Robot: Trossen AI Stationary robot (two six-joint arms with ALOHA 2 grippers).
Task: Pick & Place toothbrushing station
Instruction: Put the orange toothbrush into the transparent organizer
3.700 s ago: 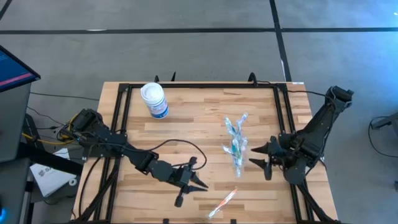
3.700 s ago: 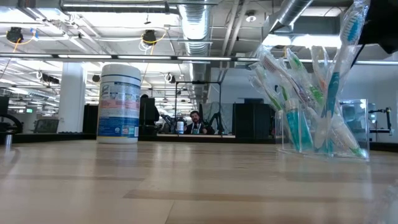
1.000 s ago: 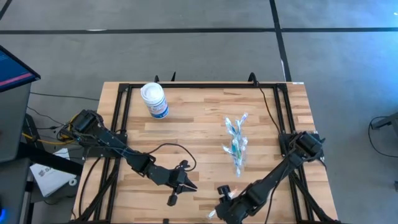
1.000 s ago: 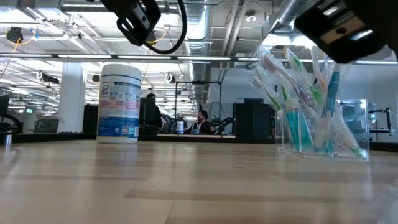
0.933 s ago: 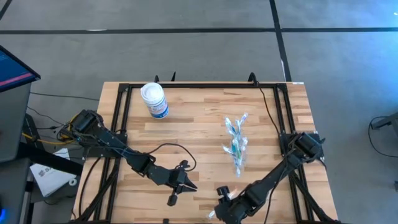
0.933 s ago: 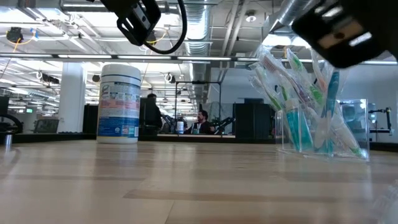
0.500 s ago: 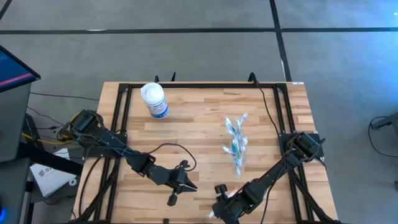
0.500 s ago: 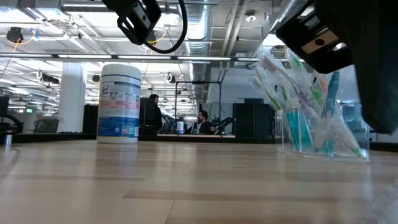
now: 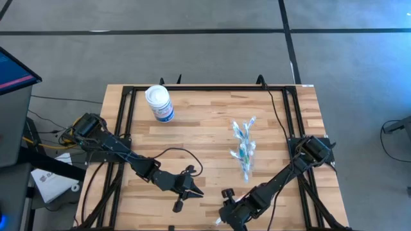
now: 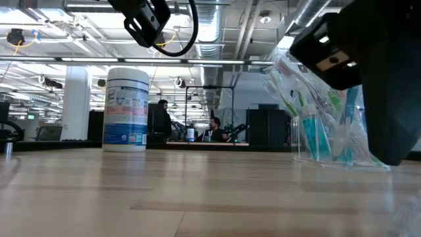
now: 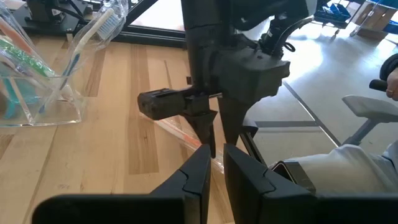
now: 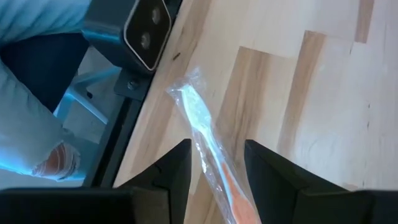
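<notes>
A clear plastic cup stands on its base right of the table's middle, with several toothbrushes and teal tubes in it; the low view shows the cup too. One orange toothbrush in a clear wrapper lies flat by the near edge. My right gripper hovers over this toothbrush, open, pointing steeply down, one finger on each side. My right gripper covers most of it from above. My left gripper hangs shut and empty just left of it, above the table.
A white canister with a blue label stands at the far left. A black frame rail runs along the near edge beside the loose toothbrush. A person's legs show just beyond that edge.
My right gripper has moved well down and across to the loose toothbrush at the near edge, staying open. In the low view its arm now covers more of the cup. The toothbrush and the cup have stayed put.
</notes>
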